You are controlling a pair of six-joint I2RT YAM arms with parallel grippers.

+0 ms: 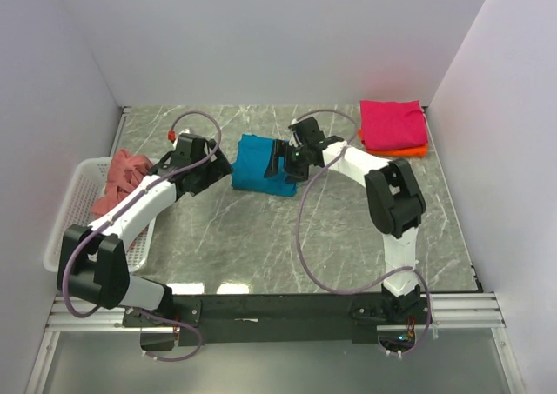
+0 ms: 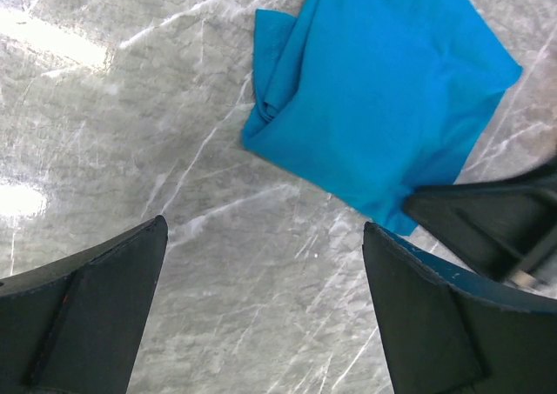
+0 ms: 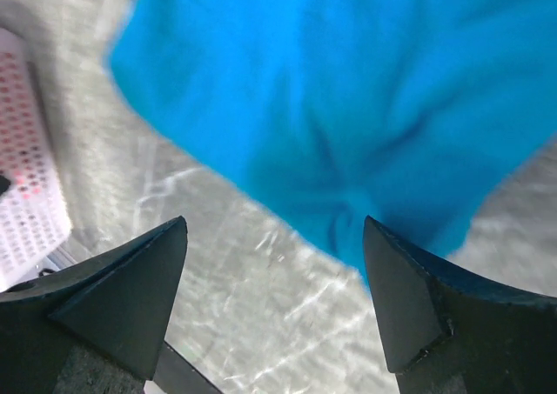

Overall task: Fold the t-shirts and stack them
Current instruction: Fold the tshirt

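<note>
Just beside right tool (image 3: 274, 237), teal t-shirt (image 3: 348, 90)

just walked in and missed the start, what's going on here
Two robot arms are folding t-shirts on a marbled grey table. Both meet at the folded teal-blue cloth t-shirt in the middle: the left gripper and the right gripper are open, and neither holds it. A folded magenta t-shirt already lies on a folded orange t-shirt at the far right corner. A crumpled salmon-pink t-shirt waits in the white plastic mesh basket on the left.
</note>
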